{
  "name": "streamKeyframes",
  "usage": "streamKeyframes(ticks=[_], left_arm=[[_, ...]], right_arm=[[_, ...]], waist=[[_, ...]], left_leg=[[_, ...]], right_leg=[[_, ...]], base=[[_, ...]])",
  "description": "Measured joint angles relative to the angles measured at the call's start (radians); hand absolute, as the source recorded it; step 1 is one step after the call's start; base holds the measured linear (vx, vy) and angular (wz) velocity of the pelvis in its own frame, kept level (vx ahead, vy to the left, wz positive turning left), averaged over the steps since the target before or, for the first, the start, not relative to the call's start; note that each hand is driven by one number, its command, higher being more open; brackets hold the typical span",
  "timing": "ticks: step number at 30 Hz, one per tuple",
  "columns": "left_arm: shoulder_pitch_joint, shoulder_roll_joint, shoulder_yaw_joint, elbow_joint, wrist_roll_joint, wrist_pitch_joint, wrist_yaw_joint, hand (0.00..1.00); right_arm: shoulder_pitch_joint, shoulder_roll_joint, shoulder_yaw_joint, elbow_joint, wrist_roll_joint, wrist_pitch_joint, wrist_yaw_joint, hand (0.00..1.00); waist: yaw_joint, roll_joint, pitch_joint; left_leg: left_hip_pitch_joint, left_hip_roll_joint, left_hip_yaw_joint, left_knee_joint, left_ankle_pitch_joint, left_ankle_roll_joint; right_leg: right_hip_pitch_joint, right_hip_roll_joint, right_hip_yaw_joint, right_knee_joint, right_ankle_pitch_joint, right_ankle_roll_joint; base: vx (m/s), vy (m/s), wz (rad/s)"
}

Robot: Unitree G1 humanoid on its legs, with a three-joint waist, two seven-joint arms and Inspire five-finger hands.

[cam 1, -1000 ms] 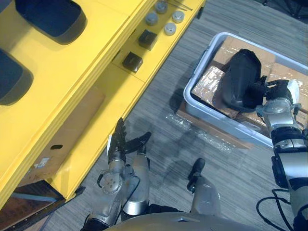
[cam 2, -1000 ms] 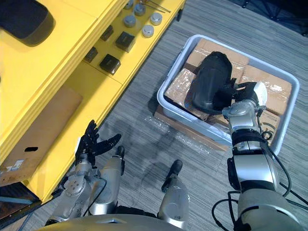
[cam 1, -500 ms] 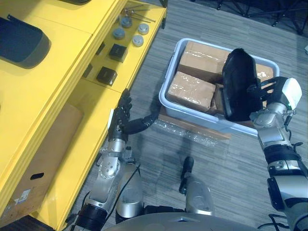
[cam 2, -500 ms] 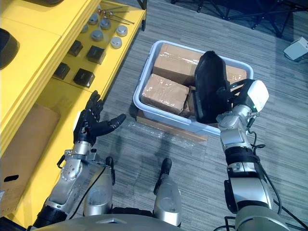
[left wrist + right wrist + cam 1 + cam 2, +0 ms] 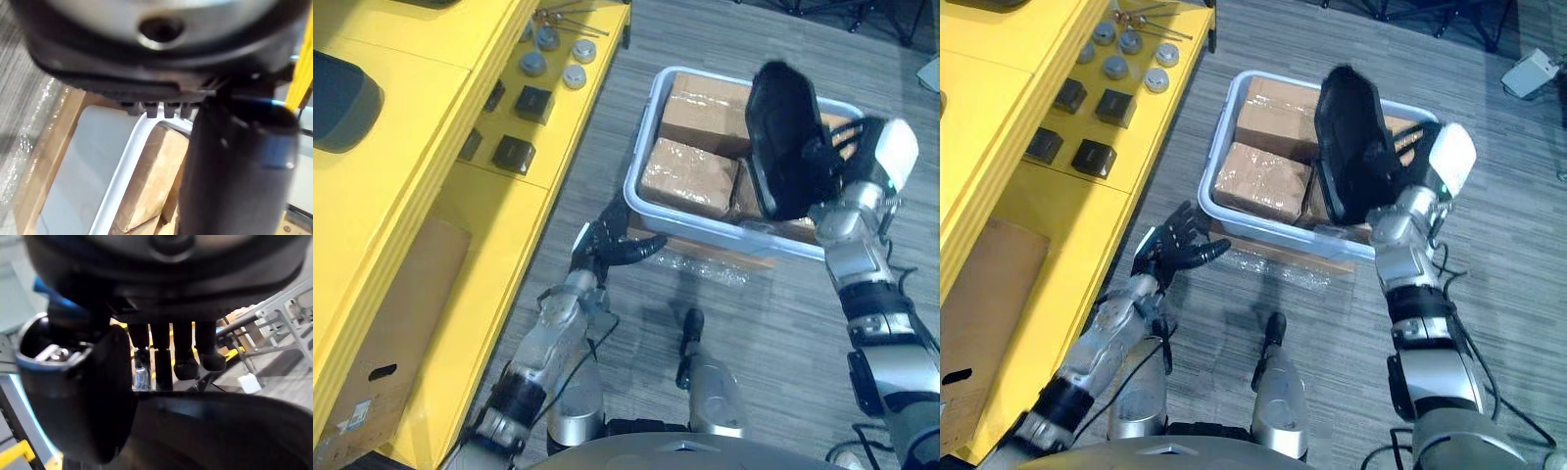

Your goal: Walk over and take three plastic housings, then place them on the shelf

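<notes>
A black plastic housing stands on edge in the air above the grey bin. My right hand is shut on it from the right; in the right wrist view its fingers curl over the housing's rim. My left hand is open with fingers spread, low beside the bin's near left corner and holding nothing. In the left wrist view the bin's rim lies just past the hand's thumb. Another black housing lies on the yellow shelf at the left.
Brown taped boxes fill the bin, which rests on a flat board. Small black blocks and grey discs sit on the shelf's lower level. A cardboard box stands under the shelf. Grey carpet runs between shelf and bin.
The right hand has raised the housing higher, out of the bin. The left hand has reached forward and right, towards the bin's corner. The camera has shifted as well.
</notes>
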Motion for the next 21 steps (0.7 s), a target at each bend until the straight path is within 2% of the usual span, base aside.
streamKeyframes(ticks=[4,6,12,13,15,17,21], left_arm=[[-0.121,-0.018,0.001,0.128,-0.112,0.002,-0.011,1.0],[-0.181,-0.021,0.005,0.186,-0.205,0.004,-0.041,1.0],[-0.247,-0.023,0.017,0.195,-0.421,0.011,-0.107,1.0],[-0.256,-0.026,0.018,0.195,-0.464,0.001,-0.129,1.0],[-0.263,-0.034,0.018,0.194,-0.507,-0.024,-0.155,1.0],[-0.27,-0.044,0.017,0.194,-0.531,-0.072,-0.182,1.0],[-0.269,-0.05,0.003,0.194,-0.61,-0.121,-0.234,1.0]], right_arm=[[-0.09,0.0,0.047,-0.011,-0.001,-0.044,-0.043,0.0],[-0.1,0.0,0.064,-0.093,-0.001,-0.079,-0.054,0.0],[-0.067,0.028,0.074,-0.246,-0.045,-0.186,-0.062,0.0],[-0.031,0.037,0.072,-0.28,-0.064,-0.208,-0.062,0.0],[0.023,0.049,0.069,-0.312,-0.08,-0.241,-0.062,0.0],[0.092,0.067,0.069,-0.33,-0.093,-0.29,-0.061,0.0],[0.176,0.099,0.066,-0.336,-0.115,-0.337,-0.056,0.0]], waist=[[-0.016,-0.003,0.0],[-0.021,-0.01,0.001],[-0.065,-0.034,0.007],[-0.077,-0.038,0.006],[-0.078,-0.045,0.006],[-0.092,-0.049,0.005],[-0.105,-0.05,0.004]], left_leg=[[-0.009,0.0,0.006,0.003,0.001,0.001],[-0.01,0.001,0.024,0.002,0.001,0.001],[0.024,0.004,0.068,-0.001,-0.011,0.001],[0.034,0.004,0.073,-0.001,-0.015,0.002],[0.055,0.007,0.092,-0.002,-0.022,0.004],[0.077,0.007,0.106,-0.003,-0.031,0.005],[0.118,0.007,0.122,-0.029,-0.029,0.004]], right_leg=[[-0.01,0.001,0.007,-0.008,0.01,0.0],[-0.026,0.001,0.029,-0.006,0.014,0.001],[-0.026,0.0,0.067,-0.004,0.017,0.001],[-0.019,0.0,0.069,-0.004,0.017,0.001],[-0.012,0.001,0.079,-0.004,0.016,0.001],[0.001,0.0,0.085,-0.004,0.015,0.001],[0.021,0.0,0.087,-0.007,0.011,-0.003]], base=[[-0.03,0.017,-0.06],[0.0,0.026,-0.2],[0.03,0.031,-0.2],[0.02,0.032,-0.2],[0.01,0.028,-0.22],[0.0,0.024,-0.18],[0.0,-0.001,-0.1]])
